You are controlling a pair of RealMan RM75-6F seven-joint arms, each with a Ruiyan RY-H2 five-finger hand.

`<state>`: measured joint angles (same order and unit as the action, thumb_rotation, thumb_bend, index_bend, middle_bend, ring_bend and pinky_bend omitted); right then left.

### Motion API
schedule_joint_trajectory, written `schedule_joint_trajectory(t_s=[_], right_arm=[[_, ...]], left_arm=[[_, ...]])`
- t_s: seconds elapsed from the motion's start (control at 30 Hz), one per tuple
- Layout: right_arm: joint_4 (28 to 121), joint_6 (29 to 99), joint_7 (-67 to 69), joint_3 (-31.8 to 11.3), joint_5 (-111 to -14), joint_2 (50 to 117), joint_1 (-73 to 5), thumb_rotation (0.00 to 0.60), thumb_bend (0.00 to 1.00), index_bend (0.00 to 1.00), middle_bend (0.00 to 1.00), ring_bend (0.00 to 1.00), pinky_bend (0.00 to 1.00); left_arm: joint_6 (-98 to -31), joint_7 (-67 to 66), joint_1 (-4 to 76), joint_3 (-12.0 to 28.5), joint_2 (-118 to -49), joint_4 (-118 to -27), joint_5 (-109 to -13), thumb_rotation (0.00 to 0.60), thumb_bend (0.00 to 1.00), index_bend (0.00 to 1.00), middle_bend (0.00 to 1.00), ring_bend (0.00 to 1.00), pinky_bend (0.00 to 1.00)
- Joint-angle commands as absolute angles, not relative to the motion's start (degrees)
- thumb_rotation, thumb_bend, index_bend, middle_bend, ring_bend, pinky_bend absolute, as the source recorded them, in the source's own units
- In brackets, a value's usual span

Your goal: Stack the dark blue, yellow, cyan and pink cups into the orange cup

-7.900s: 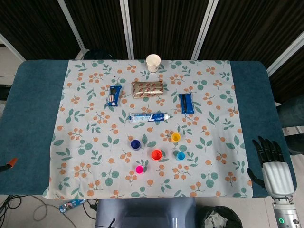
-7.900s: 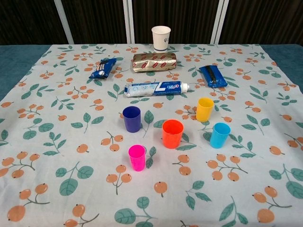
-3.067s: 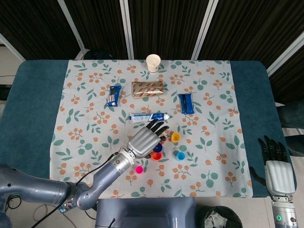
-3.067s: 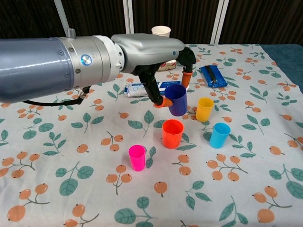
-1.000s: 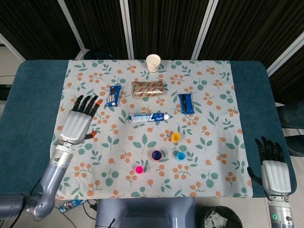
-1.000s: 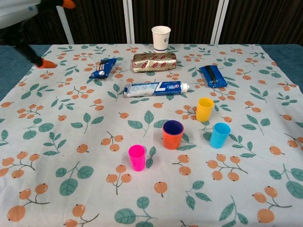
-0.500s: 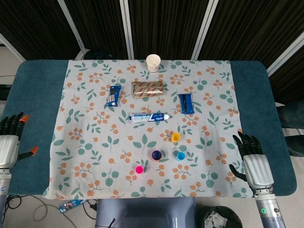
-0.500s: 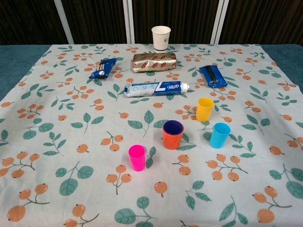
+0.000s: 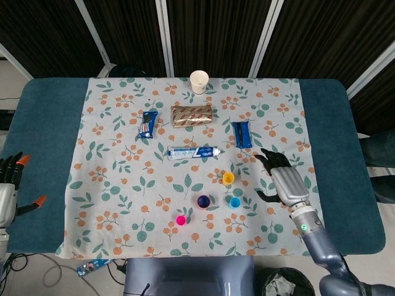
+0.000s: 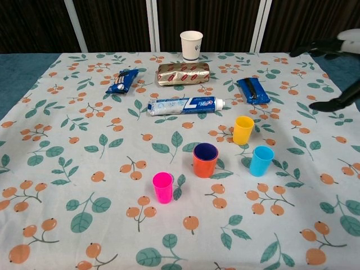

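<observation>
Right hand (image 9: 285, 179) hovers empty, fingers spread, near the yellow cup (image 9: 228, 178).

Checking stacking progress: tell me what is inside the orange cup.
The dark blue cup sits nested in the orange cup, its rim showing above. Anything beneath it, and the orange cup's bottom, is covered.

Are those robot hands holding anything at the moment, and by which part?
Nothing is held. The right hand hangs open beside the small yellow plastic cup; the left hand is open over the table's left end.
</observation>
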<state>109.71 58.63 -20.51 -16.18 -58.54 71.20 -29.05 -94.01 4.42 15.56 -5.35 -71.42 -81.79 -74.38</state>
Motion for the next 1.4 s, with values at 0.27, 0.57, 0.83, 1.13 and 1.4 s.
schedule_joint_trajectory(t_s=[0.27, 0.57, 0.83, 1.13, 1.4], right_arm=[[104.5, 58.9, -33.4, -17.2, -43.5, 83.0, -41.3, 0.6, 0.34, 0.23, 0.0, 0.02, 0.06], [99.2, 60.4, -34.7, -16.0, -40.5, 87.6, -44.0, 0.6, 0.34, 0.29, 0.0, 0.04, 0.07], [95.6, 60.3, -34.2, -15.2, -39.6, 89.2, -45.1, 0.6, 0.34, 0.32, 0.0, 0.04, 0.07], [93.3, 59.1, -33.0, -13.7, -39.9, 89.8, -45.5, 0.6, 0.34, 0.35, 0.0, 0.04, 0.08], [91.5, 59.3, -32.3, -13.6, -40.1, 90.7, -45.9, 0.6, 0.34, 0.38, 0.0, 0.05, 0.08]], left_arm=[[-91.7, 4.5, 14.3, -2.9, -71.1, -81.9, -75.4, 0.6, 0.12, 0.09, 0.01, 0.0, 0.0], [-90.4, 4.5, 13.2, -0.9, -70.7, -82.3, -76.0, 0.6, 0.12, 0.1, 0.01, 0.0, 0.0], [-89.9, 3.6, 12.3, 0.2, -70.7, -82.7, -77.2, 0.6, 0.12, 0.1, 0.01, 0.0, 0.0], [-88.5, 3.6, 11.7, 1.4, -70.6, -82.9, -77.7, 0.6, 0.12, 0.1, 0.01, 0.0, 0.0], [-88.0, 3.2, 11.1, 2.3, -70.6, -83.0, -78.3, 0.6, 0.12, 0.1, 0.01, 0.0, 0.0]])
